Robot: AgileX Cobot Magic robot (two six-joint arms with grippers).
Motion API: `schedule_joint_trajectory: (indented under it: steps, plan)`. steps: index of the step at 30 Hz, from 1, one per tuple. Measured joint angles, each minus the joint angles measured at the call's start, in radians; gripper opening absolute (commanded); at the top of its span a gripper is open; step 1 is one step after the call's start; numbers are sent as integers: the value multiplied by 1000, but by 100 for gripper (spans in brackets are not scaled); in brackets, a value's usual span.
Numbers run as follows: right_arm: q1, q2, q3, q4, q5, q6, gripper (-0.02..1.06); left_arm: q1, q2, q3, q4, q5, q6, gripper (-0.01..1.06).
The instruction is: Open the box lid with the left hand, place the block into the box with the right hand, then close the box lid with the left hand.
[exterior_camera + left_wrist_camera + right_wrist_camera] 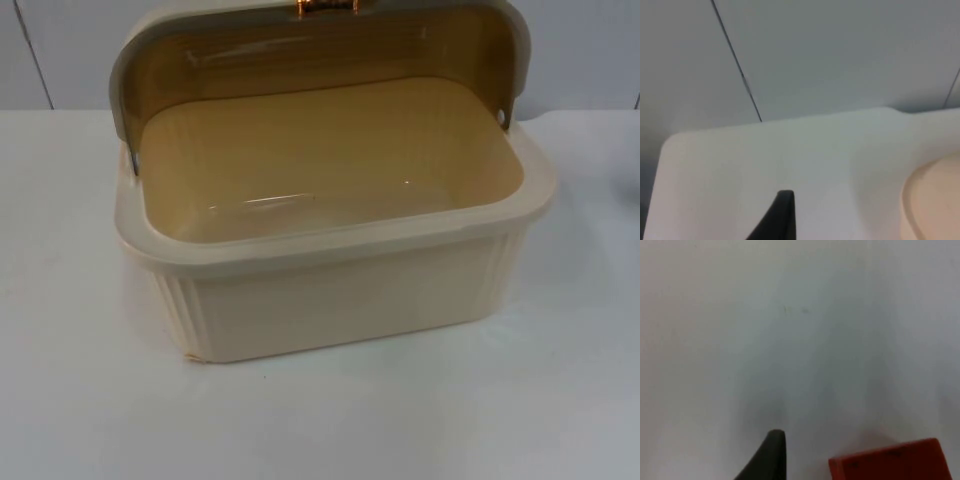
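A cream ribbed box (340, 300) stands mid-table in the top view. Its opaque cream lid (320, 50) is swung up and back, with a copper handle (325, 6) at its far edge. Only the box's smooth floor (330, 160) lies inside. My left gripper (784, 212) hovers over the white table beside a rounded corner of the box (935, 200), touching nothing. My right gripper (771, 455) hangs low over bare table, and a red block (890, 462) lies just beside it. The block is not held.
The white table (90, 400) spreads in front of and to both sides of the box. The grey partition wall (840, 50) with a dark seam rises behind the table's far edge.
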State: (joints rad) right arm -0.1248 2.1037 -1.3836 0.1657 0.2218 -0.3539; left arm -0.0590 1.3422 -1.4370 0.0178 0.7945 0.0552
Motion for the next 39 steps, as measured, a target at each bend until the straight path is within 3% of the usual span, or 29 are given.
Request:
schedule_joint_trajectory:
  steps: [5,15,17,19,20,23,24,26,28,29,32,39]
  plan:
    - [0,43,-5,0,-36,-4,105,0,20,0,0,5,0,105]
    - [0,126,-30,0,-9,-6,101,0,20,0,0,-14,0,105]
    - [0,128,-31,2,-2,-6,94,0,20,0,0,-16,0,105]
    - [0,128,-31,4,-2,-6,76,0,20,0,0,-14,0,105]
    - [0,128,-35,4,0,-6,76,0,20,0,0,-14,0,105]
    - [0,128,-37,4,0,-4,51,0,20,0,0,-14,0,105]
    - [0,128,-37,4,3,-4,51,0,20,0,0,-14,0,105]
    - [0,128,-37,4,13,-2,41,0,20,0,0,-14,0,105]
    - [0,128,-37,4,22,-2,24,0,20,0,0,-14,0,105]
    - [0,128,-39,4,29,-2,24,0,20,0,0,-14,0,105]
    - [0,113,-39,4,79,18,0,0,20,0,0,-14,0,105]
    - [0,11,-37,2,147,75,0,0,20,0,0,-14,0,105]
